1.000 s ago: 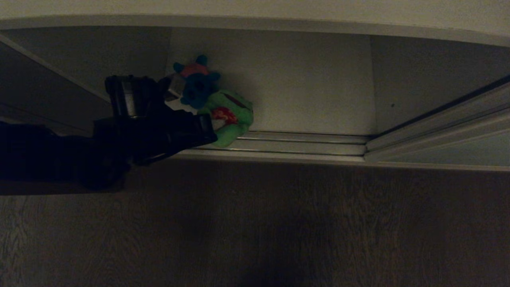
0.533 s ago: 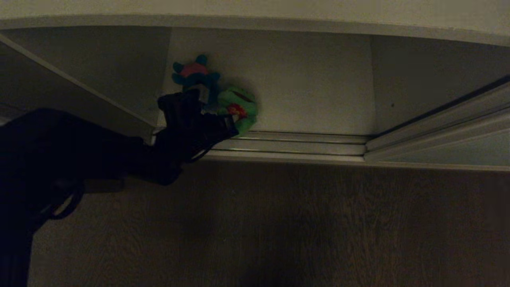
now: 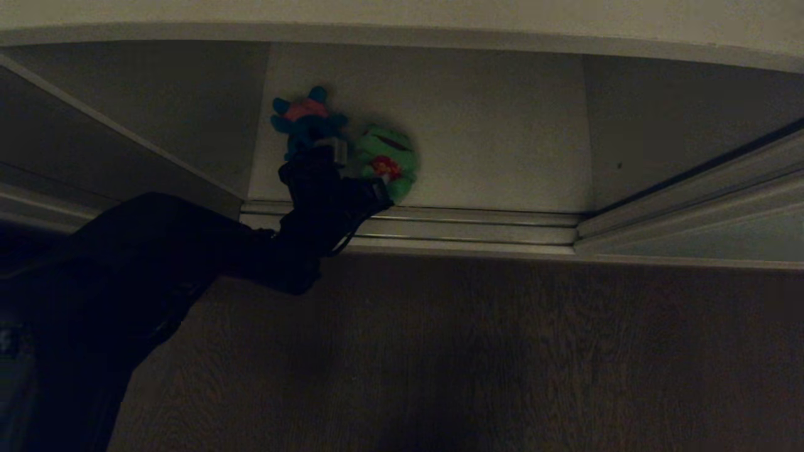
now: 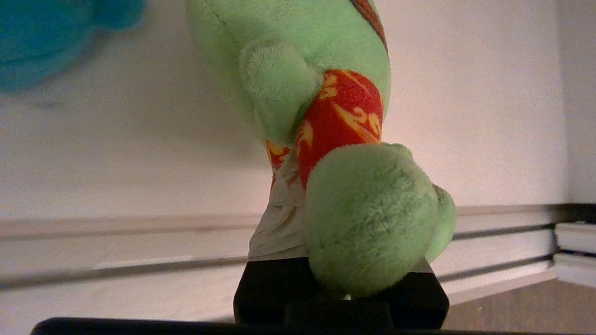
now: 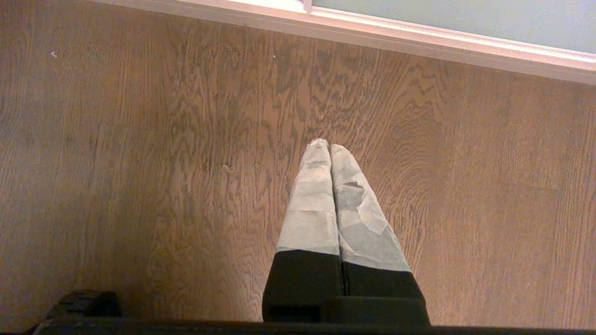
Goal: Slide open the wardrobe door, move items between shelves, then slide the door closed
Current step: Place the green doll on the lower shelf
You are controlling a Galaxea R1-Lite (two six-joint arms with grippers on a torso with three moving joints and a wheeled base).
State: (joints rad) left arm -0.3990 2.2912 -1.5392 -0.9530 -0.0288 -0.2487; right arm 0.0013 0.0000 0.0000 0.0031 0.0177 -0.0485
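Two toys on bottom shelf (image 3: 490, 138), left gripper (image 3: 370, 182) clamping green frog (image 3: 391, 160), carried deeper since a second ago

A bright green frog (image 4: 298, 70) wears a red, yellow-flowered shirt. The blue toy (image 3: 306, 120) has a pink top. The floor (image 5: 139, 163) is brown woodgrain.

No readable text, labels, brands or numbers from my end. Only marking I get is the yellow flower print on the frog's red shirt (image 4: 344, 111), pattern only, no lettering.
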